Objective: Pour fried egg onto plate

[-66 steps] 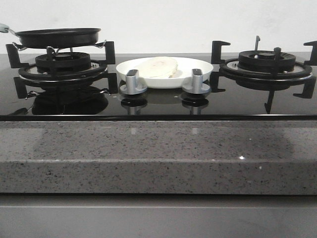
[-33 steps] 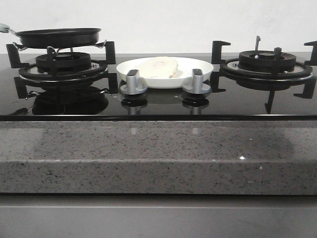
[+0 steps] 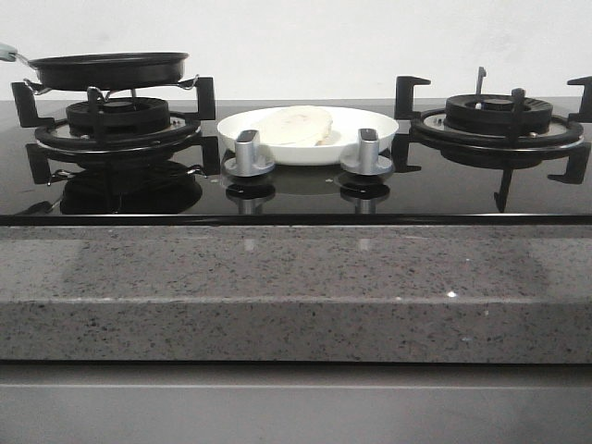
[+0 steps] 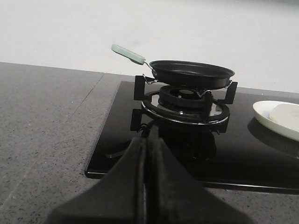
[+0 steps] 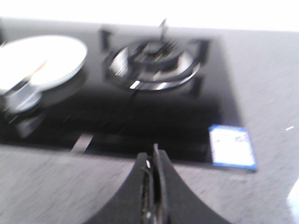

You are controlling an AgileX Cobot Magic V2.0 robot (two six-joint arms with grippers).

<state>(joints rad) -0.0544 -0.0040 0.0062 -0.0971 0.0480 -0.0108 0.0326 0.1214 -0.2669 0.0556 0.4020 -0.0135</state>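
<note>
The fried egg (image 3: 294, 124) lies pale side up on the white plate (image 3: 370, 122), which sits between the two burners at the back of the stove. The egg (image 4: 286, 114) and plate (image 4: 264, 112) also show at the edge of the left wrist view, and the plate (image 5: 56, 58) shows blurred in the right wrist view. The empty black frying pan (image 3: 109, 70) with its pale green handle (image 4: 128, 53) rests on the left burner. My left gripper (image 4: 147, 135) is shut and empty, over the counter in front of the stove's left end. My right gripper (image 5: 155, 156) is shut and empty, over the counter in front of the right burner. Neither gripper shows in the front view.
Two silver knobs (image 3: 248, 154) (image 3: 367, 154) stand in front of the plate. The right burner (image 3: 499, 120) has black pan supports. A blue and white label (image 5: 232, 146) sits at the glass hob's front right corner. A grey speckled counter (image 3: 296, 287) runs along the front.
</note>
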